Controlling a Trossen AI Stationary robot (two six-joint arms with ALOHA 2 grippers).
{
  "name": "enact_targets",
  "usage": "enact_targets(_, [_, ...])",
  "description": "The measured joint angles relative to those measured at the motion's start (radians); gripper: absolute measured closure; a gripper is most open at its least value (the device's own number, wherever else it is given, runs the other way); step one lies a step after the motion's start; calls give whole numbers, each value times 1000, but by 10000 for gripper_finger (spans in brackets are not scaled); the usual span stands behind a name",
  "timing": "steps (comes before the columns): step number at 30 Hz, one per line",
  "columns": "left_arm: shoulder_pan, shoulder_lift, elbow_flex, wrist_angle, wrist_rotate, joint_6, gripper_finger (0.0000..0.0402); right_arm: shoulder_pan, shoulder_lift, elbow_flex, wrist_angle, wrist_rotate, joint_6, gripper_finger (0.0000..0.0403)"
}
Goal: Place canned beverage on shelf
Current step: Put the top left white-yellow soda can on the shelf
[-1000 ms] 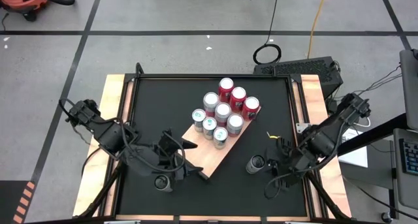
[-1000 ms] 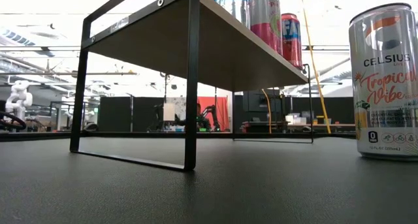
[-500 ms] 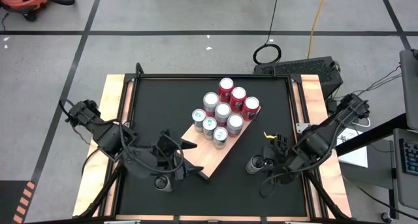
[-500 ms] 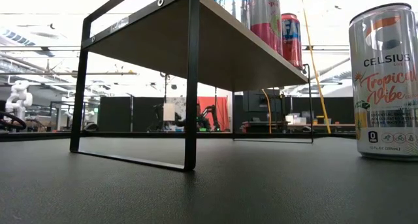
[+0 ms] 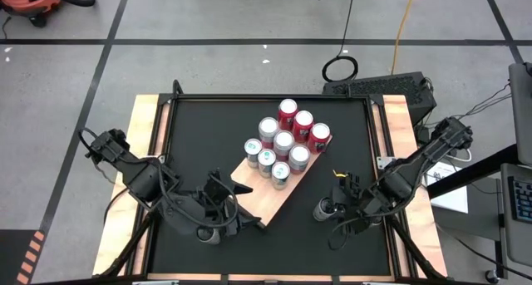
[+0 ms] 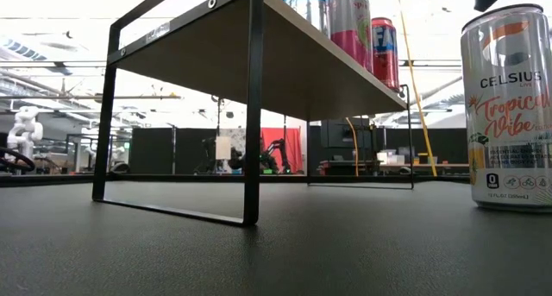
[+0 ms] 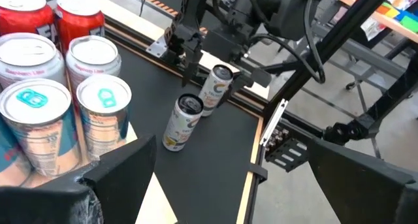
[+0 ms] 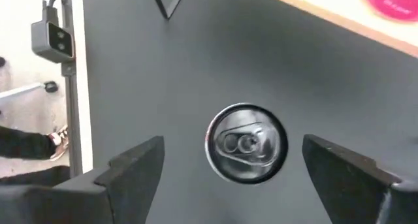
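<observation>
A silver can [image 5: 323, 208] stands upright on the black table, right of the shelf [image 5: 274, 198]; in the low view it is the Celsius can [image 6: 507, 106]. My right gripper [image 8: 228, 168] is open above it. Its fingers stand on either side of the can's top [image 8: 247, 144] without touching. The left wrist view shows two cans [image 7: 181, 123] [image 7: 214, 87] side by side under that gripper. My left gripper [image 7: 235, 185] hangs open over the shelf's near corner [image 5: 249, 217], with nothing between its fingers.
Several red and silver cans [image 5: 283, 144] crowd the shelf's far half, and its near half is bare board. The shelf stands on black metal legs [image 6: 252, 115]. Light wooden rails [image 5: 143, 177] run along the table's left and right edges.
My right gripper has come down and a little toward the table's left, closing in on the can beside the shelf. A dark fingertip now shows above the can in the low view. The can has not moved.
</observation>
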Motion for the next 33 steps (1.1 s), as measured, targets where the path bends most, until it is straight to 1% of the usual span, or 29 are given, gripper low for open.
enact_targets(4, [2,5,0,5,-4,1,4,-34,0,-6,44,-16,-24,59])
enact_targets(7, [4,7,0,6,-4,1,4,-67,-2,-52,110,-99,-36,57])
enact_targets(9, [8,10,0,10,-5,0,4,-76,-1,-97,148,-130,-34,57])
enact_targets(12, [9,14,0,13,-8,0,4,-88,-4,-132,179,-119,-21,57])
enact_targets(18, [2,14,0,30,-10,-1,4,-103,-3,-136,188,-117,-39,57])
enact_targets(25, [3,13,0,36,-11,0,4,-104,0,-90,141,-139,-53,57])
enact_targets(29, [3,13,0,36,-11,0,4,-104,0,-67,103,-108,-58,57])
enact_targets(33, [4,13,0,36,-13,9,4,-104,0,-66,103,-102,-94,57])
